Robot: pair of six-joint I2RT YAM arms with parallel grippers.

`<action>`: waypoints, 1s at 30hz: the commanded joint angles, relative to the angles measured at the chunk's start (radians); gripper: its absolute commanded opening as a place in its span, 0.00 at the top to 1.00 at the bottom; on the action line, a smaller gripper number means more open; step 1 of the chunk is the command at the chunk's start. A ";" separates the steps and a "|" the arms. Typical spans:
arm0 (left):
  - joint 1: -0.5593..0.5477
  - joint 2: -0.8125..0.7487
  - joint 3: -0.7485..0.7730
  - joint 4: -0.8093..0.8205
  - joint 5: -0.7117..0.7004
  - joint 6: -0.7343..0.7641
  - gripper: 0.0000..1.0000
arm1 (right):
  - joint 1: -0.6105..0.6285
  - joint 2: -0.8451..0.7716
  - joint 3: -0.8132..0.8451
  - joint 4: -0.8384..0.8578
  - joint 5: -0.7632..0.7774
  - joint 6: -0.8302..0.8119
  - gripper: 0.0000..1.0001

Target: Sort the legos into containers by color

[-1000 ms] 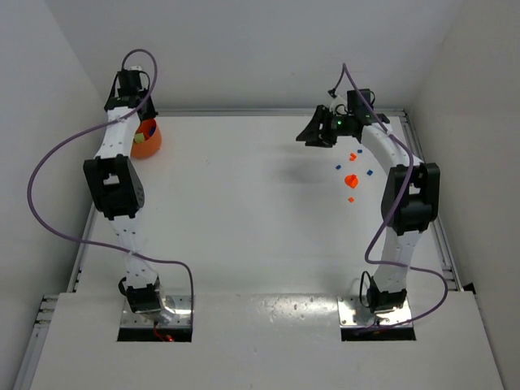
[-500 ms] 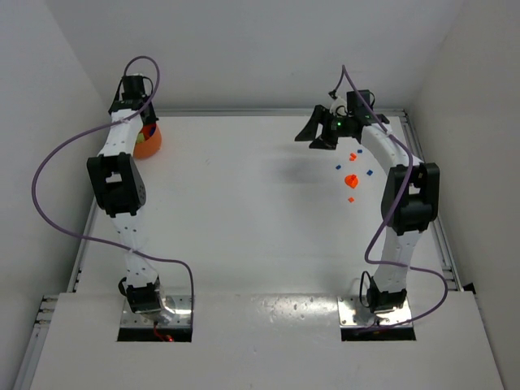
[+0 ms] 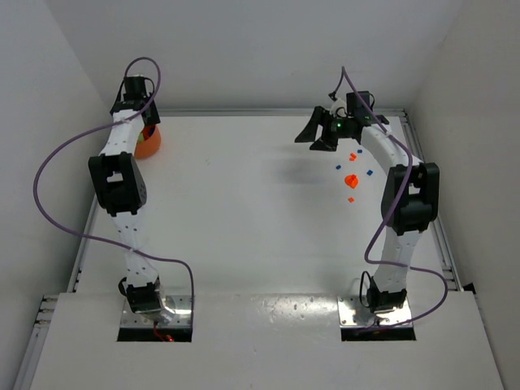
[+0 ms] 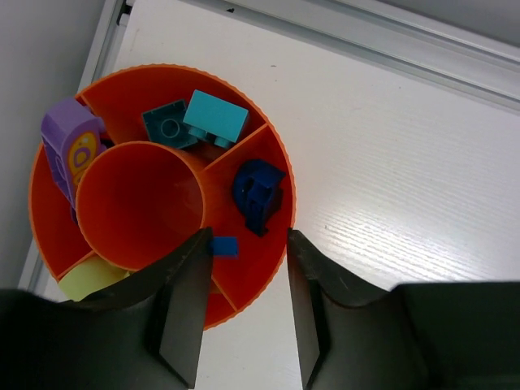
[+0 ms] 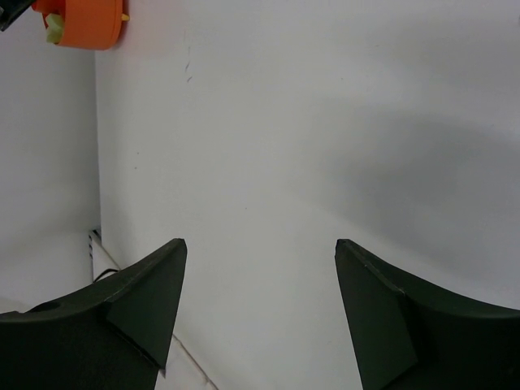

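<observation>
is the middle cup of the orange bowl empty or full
Empty: the middle cup of the orange bowl shows only bare orange; the legos sit in its outer compartments.

You're seeing left arm (image 3: pixel 121 140) and right arm (image 3: pixel 382 147) showing white links, black joints | purple cables (image 3: pixel 36 191) trailing | green light (image 3: pixel 338 124) possibly glowing, right wrist.

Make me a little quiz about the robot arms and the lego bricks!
1. True or false: the right gripper holds a brick.
2. Over the bowl, the small brick seen between the fingers of the left gripper is: A blue, B red, C yellow.
3. Fill in: the loose bricks on the table lie beside the ___ arm.

Key: 1 false, its open fingers hold nothing. 2 A. 3 right.
</observation>
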 commanded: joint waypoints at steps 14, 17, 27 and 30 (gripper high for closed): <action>0.006 -0.039 0.043 0.027 0.061 0.003 0.54 | -0.005 -0.047 -0.018 0.024 0.009 -0.023 0.26; 0.006 -0.076 0.007 0.057 0.095 0.003 0.54 | -0.005 -0.047 -0.036 0.060 -0.071 -0.023 0.29; 0.006 -0.134 -0.024 0.067 0.156 -0.008 0.53 | 0.007 -0.046 -0.045 0.094 -0.147 -0.002 0.34; 0.006 -0.194 -0.071 0.067 0.259 0.001 0.53 | -0.013 -0.061 -0.058 0.041 -0.045 -0.026 0.39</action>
